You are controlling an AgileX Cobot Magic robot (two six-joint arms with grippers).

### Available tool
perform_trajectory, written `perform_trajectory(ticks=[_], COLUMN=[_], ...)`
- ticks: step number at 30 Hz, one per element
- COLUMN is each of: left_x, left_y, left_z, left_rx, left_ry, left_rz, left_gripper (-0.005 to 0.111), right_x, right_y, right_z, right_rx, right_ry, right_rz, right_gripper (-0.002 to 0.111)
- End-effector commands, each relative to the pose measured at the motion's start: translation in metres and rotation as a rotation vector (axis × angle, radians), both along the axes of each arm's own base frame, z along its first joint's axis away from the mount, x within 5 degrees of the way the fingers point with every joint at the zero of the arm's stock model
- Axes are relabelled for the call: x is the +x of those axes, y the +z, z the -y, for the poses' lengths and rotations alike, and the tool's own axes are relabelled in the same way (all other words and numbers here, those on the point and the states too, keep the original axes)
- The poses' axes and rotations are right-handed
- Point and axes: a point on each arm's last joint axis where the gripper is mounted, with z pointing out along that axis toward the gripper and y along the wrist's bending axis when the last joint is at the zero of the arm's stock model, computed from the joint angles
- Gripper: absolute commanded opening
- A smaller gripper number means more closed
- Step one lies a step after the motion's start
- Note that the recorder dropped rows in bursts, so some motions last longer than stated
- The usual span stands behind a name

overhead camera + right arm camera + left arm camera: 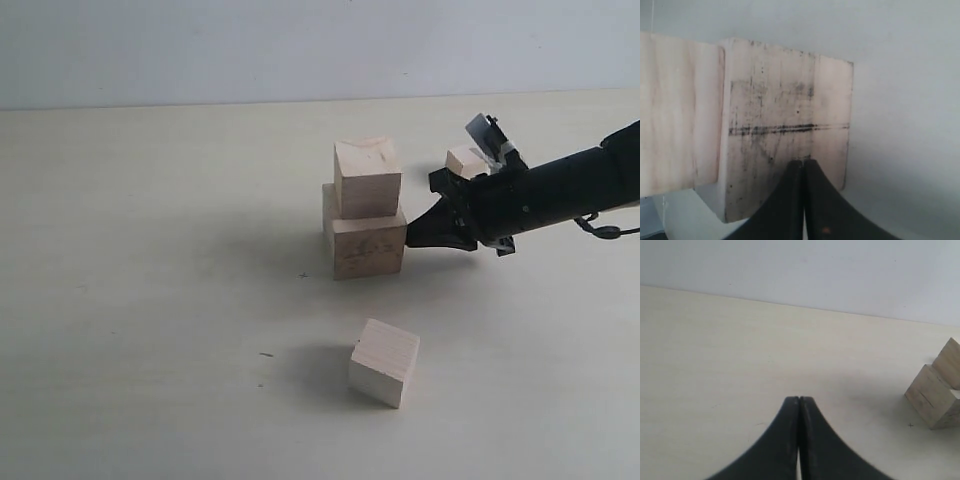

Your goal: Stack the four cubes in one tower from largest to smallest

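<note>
My right gripper (410,228) is pinched shut on nothing, its tip right at the side face of the largest cube (368,248). The second cube (367,177) sits on top, so it's a two-block tower (366,212). The smallest cube (465,160) rests just behind my arm, and the third cube (384,362) lies well apart, nearer the camera. My left gripper (799,401) is pressed shut too, over bare table (715,350)

The smallest cube (464,160) sits half hidden behind the right arm (560,190).
</note>
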Motion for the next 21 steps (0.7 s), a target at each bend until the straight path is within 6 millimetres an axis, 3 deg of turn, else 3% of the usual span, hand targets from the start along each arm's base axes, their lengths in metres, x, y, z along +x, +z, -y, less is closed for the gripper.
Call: perform_trajectory(ticks=[1, 10, 16, 18, 21], left_x=[-0.001, -0.001, -0.001, 0.0, 0.002], left_y=[-0.001, -0.001, -0.001, 0.001, 0.008], left_z=[0.001, 0.001, 0.0, -0.001, -0.003], left_rx=[-0.021, -0.023, -0.014, 0.017, 0.042], left_ry=[-0.003, -0.003, -0.002, 0.003, 0.026], left_rz=[-0.003, -0.005, 0.001, 0.028, 0.111], left_gripper=[0.0, 0.0, 0.0, 0.0, 0.0], right_x=[-0.001, 0.002, -0.005, -0.017, -0.04], right_y=[0.0, 0.001, 0.061, 0.085, 0.115], right_z=[-0.003, 0.005, 0.045, 0.047, 0.032], right_rx=[0.007, -0.049, -0.194, -0.299, -0.413], right_ry=[0.017, -0.022, -0.055, 0.04, 0.151], right_rz=[0.008, 0.026, 0.148, 0.193, 0.273], right_gripper=[0.0, 0.0, 0.0, 0.0, 0.0])
